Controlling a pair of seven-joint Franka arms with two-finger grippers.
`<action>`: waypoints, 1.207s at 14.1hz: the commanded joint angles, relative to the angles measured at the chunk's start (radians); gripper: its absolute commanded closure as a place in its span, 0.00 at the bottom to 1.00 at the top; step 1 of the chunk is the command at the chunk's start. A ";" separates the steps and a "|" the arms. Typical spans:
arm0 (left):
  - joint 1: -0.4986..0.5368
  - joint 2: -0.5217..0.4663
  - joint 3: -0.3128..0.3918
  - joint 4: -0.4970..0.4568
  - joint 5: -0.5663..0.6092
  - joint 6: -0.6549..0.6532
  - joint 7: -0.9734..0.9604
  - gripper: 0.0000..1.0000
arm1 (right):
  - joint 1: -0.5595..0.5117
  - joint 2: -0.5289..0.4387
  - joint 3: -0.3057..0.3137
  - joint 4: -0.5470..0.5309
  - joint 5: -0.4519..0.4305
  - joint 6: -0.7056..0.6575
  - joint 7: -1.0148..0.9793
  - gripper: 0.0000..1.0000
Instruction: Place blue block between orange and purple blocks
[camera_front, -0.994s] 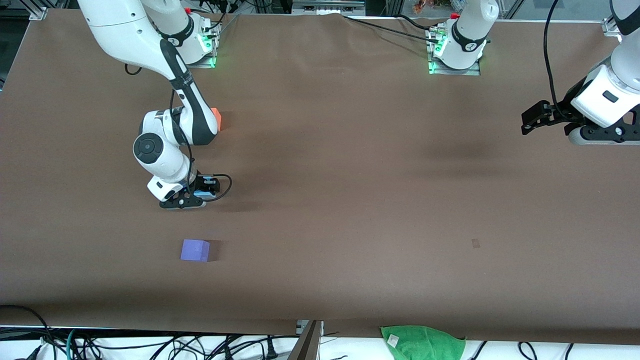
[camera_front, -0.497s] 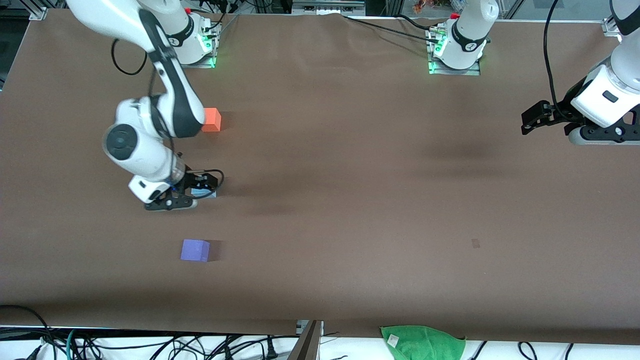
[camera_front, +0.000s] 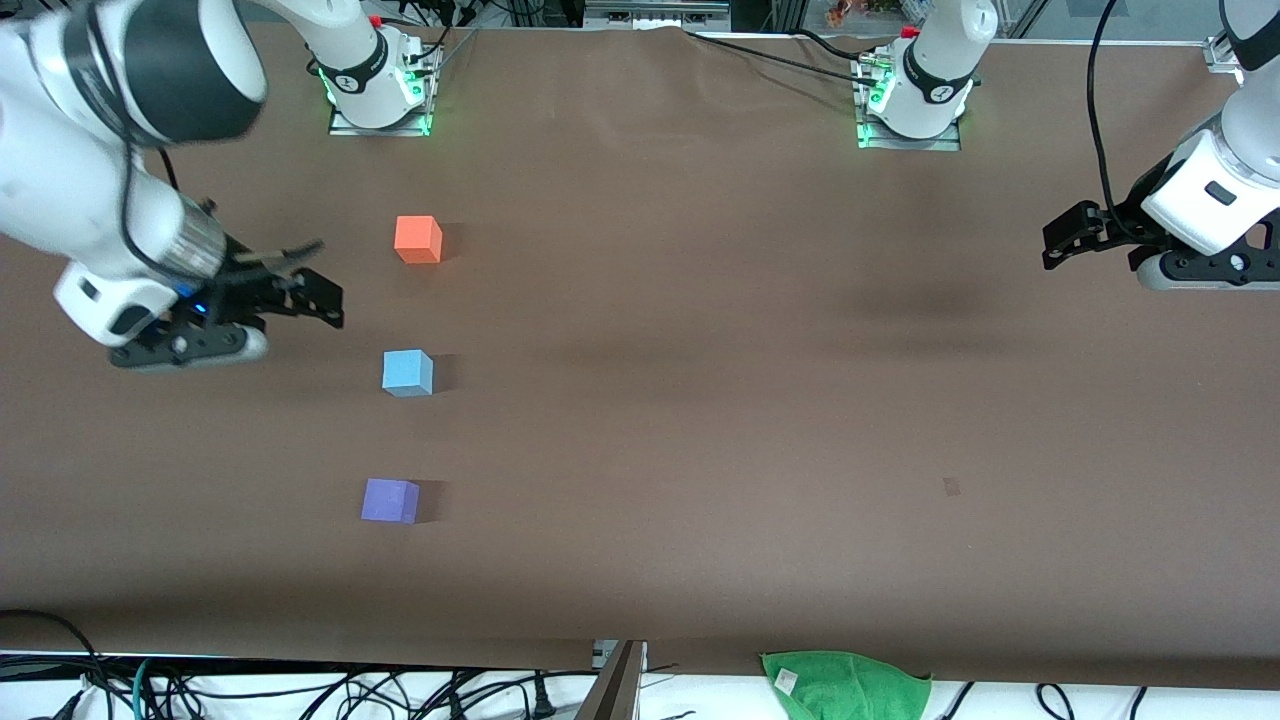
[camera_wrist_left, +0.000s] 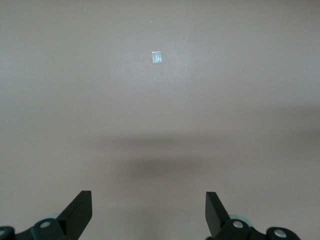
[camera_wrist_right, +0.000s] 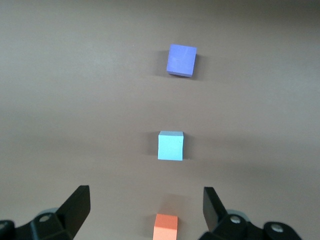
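Observation:
The blue block (camera_front: 408, 372) sits on the brown table in a row with the other two cubes. The orange block (camera_front: 418, 239) is farther from the front camera and the purple block (camera_front: 390, 500) is nearer. My right gripper (camera_front: 322, 298) is open and empty, raised over the table toward the right arm's end, apart from the blocks. The right wrist view shows the purple block (camera_wrist_right: 181, 60), the blue block (camera_wrist_right: 170, 145) and the orange block (camera_wrist_right: 166, 226) in a line, past the open right gripper (camera_wrist_right: 145, 200). My left gripper (camera_front: 1062, 240) waits open and empty, and in its own wrist view (camera_wrist_left: 147, 200) it is over bare table.
A green cloth (camera_front: 845, 685) hangs at the table's edge nearest the front camera. A small tape mark (camera_front: 951, 487) lies on the table toward the left arm's end and shows in the left wrist view (camera_wrist_left: 157, 57). Cables lie below the table's front edge.
My right gripper has let go of the blue block, risen and swung away toward the right arm's end. The blue block stays on the table. The left arm has not moved.

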 joint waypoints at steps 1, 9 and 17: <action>-0.008 -0.006 0.008 0.000 -0.010 -0.008 0.018 0.00 | -0.001 -0.034 -0.021 -0.003 -0.017 -0.020 -0.019 0.00; -0.008 -0.006 0.008 0.000 -0.012 -0.010 0.019 0.00 | -0.127 -0.162 0.030 -0.010 -0.161 -0.159 -0.079 0.00; -0.008 -0.006 0.008 0.000 -0.012 -0.010 0.018 0.00 | -0.150 -0.181 0.049 -0.020 -0.097 -0.222 -0.055 0.00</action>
